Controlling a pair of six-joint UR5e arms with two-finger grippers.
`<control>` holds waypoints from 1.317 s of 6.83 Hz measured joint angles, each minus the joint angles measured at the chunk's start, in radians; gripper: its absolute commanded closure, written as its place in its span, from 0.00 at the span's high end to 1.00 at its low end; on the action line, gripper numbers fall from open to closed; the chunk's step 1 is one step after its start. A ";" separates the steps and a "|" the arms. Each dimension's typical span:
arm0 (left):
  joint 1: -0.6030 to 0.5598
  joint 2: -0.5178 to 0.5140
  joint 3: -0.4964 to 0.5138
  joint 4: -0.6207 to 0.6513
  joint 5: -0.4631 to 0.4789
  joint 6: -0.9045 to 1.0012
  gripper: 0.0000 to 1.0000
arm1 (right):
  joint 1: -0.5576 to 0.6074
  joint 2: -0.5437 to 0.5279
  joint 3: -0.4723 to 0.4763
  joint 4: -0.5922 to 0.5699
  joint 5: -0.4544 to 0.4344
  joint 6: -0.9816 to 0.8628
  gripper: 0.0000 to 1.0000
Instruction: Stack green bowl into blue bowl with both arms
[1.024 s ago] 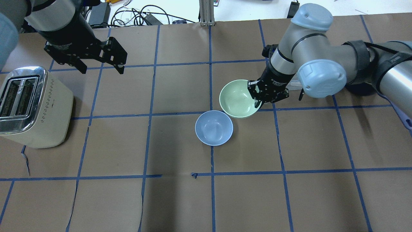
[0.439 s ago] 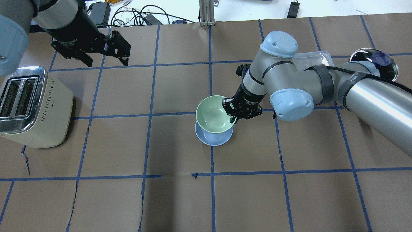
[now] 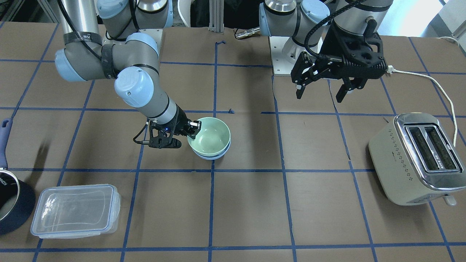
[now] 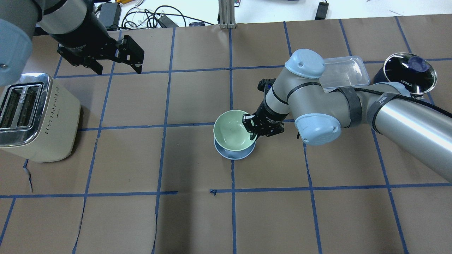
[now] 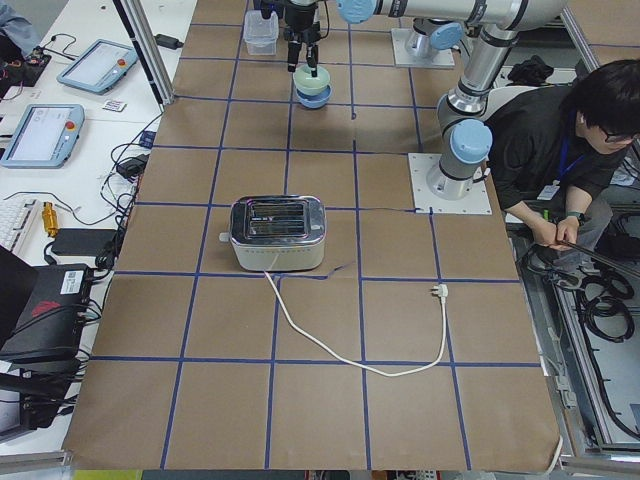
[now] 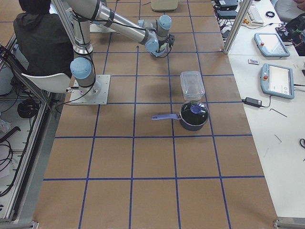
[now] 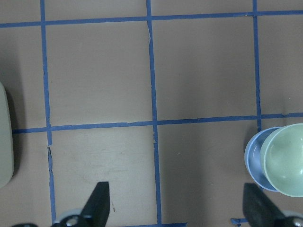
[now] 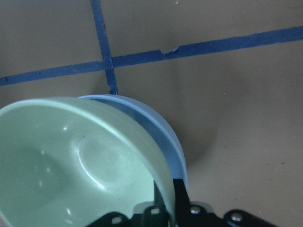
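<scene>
In the front-facing view, near the frame's middle, the small round mint-green plastic bowl (image 3: 213, 138) sits in the small round periwinkle-blue bowl (image 3: 213, 157). The right gripper (image 3: 192, 131) is clamped on the green bowl's left rim, while the left gripper (image 3: 320, 95) hangs at the upper right, fingers apart, holding nothing. In the overhead view only the blue bowl's lower rim shows under the green one, and in the right wrist view the green rim, pinched at the bottom edge, stands slightly tilted above the blue rim.

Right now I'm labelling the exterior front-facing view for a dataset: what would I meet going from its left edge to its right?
Navy pot → clear container → right tool → green bowl → left tool → toaster.
</scene>
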 measured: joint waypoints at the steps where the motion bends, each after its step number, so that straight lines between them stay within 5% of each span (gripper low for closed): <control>1: 0.000 0.000 -0.001 -0.001 -0.001 0.000 1.00 | 0.000 0.000 -0.001 -0.005 0.000 0.000 0.95; 4: 0.001 0.006 -0.014 0.004 0.004 0.000 1.00 | -0.008 -0.005 -0.063 -0.012 -0.015 0.001 1.00; 9: 0.001 0.011 -0.021 0.005 0.009 -0.001 1.00 | -0.116 -0.046 -0.313 0.279 -0.227 -0.073 1.00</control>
